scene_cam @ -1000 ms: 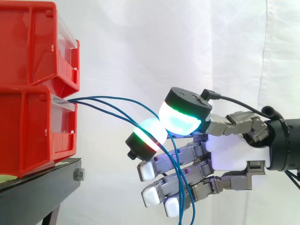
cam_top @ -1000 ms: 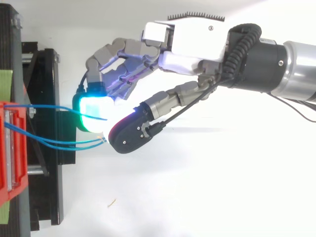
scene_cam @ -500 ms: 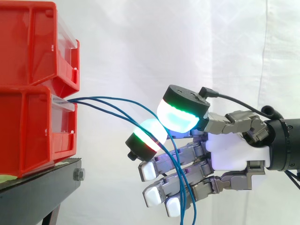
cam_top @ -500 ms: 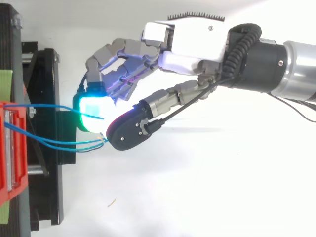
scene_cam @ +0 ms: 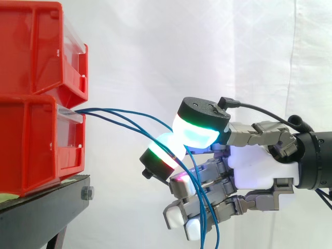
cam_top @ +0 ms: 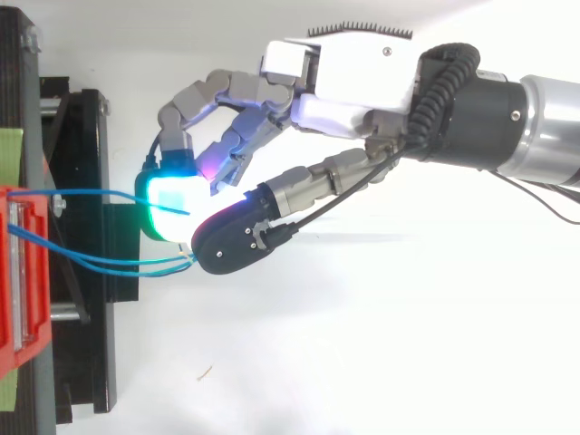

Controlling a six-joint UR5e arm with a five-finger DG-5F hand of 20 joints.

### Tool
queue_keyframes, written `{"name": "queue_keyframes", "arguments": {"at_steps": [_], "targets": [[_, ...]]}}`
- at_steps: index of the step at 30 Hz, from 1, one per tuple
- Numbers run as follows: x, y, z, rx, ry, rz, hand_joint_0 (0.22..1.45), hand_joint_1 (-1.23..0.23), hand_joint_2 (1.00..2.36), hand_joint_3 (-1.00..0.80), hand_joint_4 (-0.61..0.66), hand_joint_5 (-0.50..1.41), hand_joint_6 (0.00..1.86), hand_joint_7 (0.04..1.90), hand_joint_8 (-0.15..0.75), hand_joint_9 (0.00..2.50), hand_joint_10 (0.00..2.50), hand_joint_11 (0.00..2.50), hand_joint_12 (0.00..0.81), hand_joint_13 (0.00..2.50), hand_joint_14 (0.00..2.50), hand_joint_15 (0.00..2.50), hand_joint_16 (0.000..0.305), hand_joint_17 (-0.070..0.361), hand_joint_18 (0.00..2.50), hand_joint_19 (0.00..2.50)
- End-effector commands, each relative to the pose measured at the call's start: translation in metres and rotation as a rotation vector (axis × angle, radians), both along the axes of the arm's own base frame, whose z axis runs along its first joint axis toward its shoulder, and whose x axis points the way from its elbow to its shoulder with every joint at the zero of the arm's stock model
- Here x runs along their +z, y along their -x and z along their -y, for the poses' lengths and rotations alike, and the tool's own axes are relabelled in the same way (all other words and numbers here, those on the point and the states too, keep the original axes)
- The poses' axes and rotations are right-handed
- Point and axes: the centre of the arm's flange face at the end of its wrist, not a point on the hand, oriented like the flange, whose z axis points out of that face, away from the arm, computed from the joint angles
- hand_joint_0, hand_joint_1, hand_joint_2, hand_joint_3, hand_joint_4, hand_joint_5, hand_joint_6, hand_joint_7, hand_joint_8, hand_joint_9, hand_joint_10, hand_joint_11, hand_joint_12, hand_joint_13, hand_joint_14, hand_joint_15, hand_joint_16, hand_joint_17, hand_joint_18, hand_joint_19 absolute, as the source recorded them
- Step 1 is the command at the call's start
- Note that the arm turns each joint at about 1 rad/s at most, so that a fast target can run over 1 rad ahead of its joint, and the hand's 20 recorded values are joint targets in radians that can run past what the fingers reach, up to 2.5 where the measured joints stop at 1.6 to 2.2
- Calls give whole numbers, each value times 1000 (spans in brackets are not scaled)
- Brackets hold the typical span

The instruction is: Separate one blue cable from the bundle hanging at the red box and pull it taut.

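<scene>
blue cables (scene_cam: 124, 109) pinched by hand (scene_cam: 259, 168), tails dangling side-on

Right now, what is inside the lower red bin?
The blue cables enter the lower red bin at its clear front panel. Its red walls cover the inside, so their ends and any other contents are hidden.

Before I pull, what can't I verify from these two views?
Side view: the blue cables run off the bottom edge, ends unseen.
Top view: the hand covers where the cables meet it, so any grip is unclear.
Both views: the red box front hides the cables' anchoring.
</scene>
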Motion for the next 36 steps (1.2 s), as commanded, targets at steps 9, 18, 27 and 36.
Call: {"name": "queue_keyframes", "arguments": {"at_steps": [9, 18, 27, 36], "targets": [[0, 0, 0, 0, -6, -1, 598, -714, 1027, -50, -108, -171, 918, 1127, 253, 1016, 22, 1252, 343, 860, 23, 703, 38, 86, 721, 544], [0, 0, 0, -1, -6, -1, 596, -717, 1027, -49, -113, -171, 916, 1131, 253, 947, 25, 1134, 347, 837, 25, 673, 39, 87, 705, 548], [-3, 4, 0, 2, -5, -36, 594, -721, 1028, -28, -123, -167, 913, 1161, 249, 868, 25, 957, 346, 818, 23, 653, 39, 89, 704, 544], [12, 19, 3, -17, 4, -108, 595, -724, 1027, -29, -127, -167, 914, 1155, 243, 798, 26, 828, 341, 799, 23, 639, 40, 89, 699, 543]]}}
